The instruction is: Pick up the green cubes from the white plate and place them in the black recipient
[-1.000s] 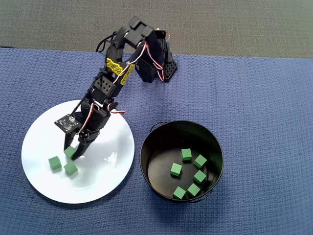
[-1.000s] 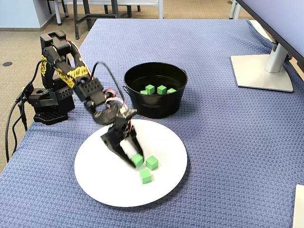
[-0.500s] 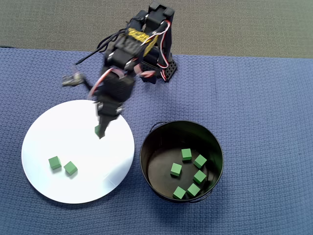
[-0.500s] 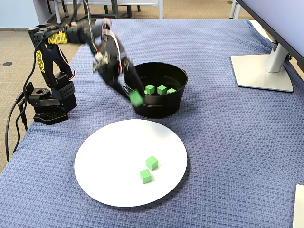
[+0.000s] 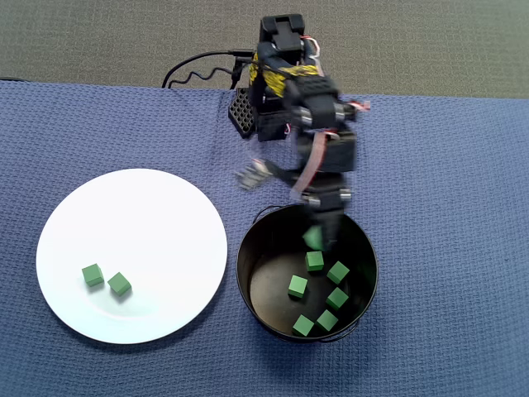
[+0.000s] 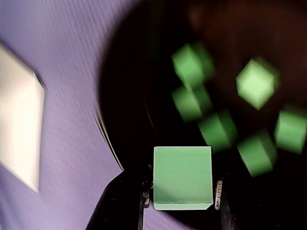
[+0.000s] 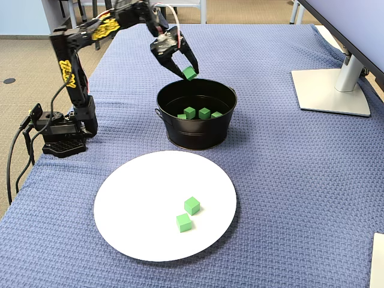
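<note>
Cube held over the bucket, two more on the plate

The hand grips one green cube between its fingers; the wrist view shows that held cube square between the two pads, above the bucket's near rim. In the fixed view it hangs over the far rim of the black bucket, not yet let go. Inside the bucket the overhead view shows six loose cubes on the dark floor, though the arm blurs the top of that group. On the blue-covered bench, just beside the bucket, the white plate carries two cubes lying close together. By my reckoning most of the job is done: this drop, then two more trips
</note>
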You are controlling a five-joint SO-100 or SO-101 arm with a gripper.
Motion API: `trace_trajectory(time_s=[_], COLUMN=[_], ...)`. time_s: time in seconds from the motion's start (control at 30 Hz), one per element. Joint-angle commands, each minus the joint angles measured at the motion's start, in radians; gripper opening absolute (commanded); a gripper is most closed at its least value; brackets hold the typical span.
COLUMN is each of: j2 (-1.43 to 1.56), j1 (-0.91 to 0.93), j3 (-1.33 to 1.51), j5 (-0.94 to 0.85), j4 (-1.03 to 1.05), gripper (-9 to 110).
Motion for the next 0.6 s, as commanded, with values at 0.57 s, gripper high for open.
trace_trajectory(time_s=[0.57], j2=[0.199], j1=[0.652], j3=[0.495], j5=[-0.985], j4=[-0.607], gripper=[25])
